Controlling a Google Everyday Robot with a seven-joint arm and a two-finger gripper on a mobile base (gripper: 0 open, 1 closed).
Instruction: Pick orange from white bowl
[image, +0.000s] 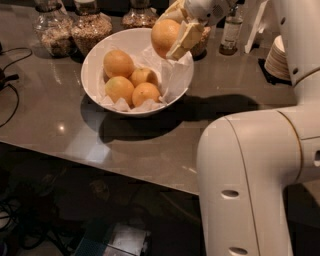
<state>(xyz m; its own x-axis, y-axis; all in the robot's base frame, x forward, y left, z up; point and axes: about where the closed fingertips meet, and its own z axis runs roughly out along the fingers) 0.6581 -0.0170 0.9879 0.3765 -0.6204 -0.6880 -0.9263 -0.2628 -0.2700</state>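
Observation:
The white bowl (95, 70) stands on the grey counter, lined with crumpled white paper. Several oranges lie inside it, one at the back left (118, 63) and others toward the front. My gripper (173, 31) is shut on the orange (164, 36), a large deep orange fruit, and holds it in the air above the bowl's right rim. One pale finger (183, 39) crosses the fruit's right side. The arm comes in from the upper right.
Glass jars of grains (90, 28) stand behind the bowl at the back left. A small bottle (231, 31) and a stack of white saucers (278, 56) stand at the back right. My large white arm body (250, 185) fills the lower right. Cables lie at the far left.

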